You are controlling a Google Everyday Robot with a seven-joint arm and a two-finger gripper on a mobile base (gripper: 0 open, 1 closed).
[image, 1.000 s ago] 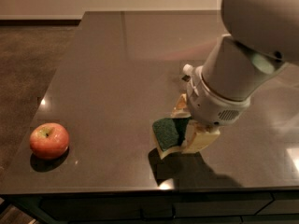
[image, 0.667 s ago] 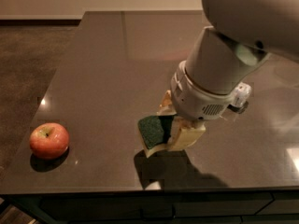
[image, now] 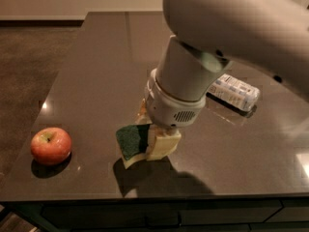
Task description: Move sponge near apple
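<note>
The sponge (image: pixel 130 141) is gripped by the hand (image: pixel 153 138) close to the front edge of the table (image: pixel 96 81); bare surface is seen between it and the apple (image: pixel 50 145) (near the left edge)

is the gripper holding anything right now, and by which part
The gripper, above the front of the table, is shut on the sponge, gripping its right end; the green left end juts out free.
</note>
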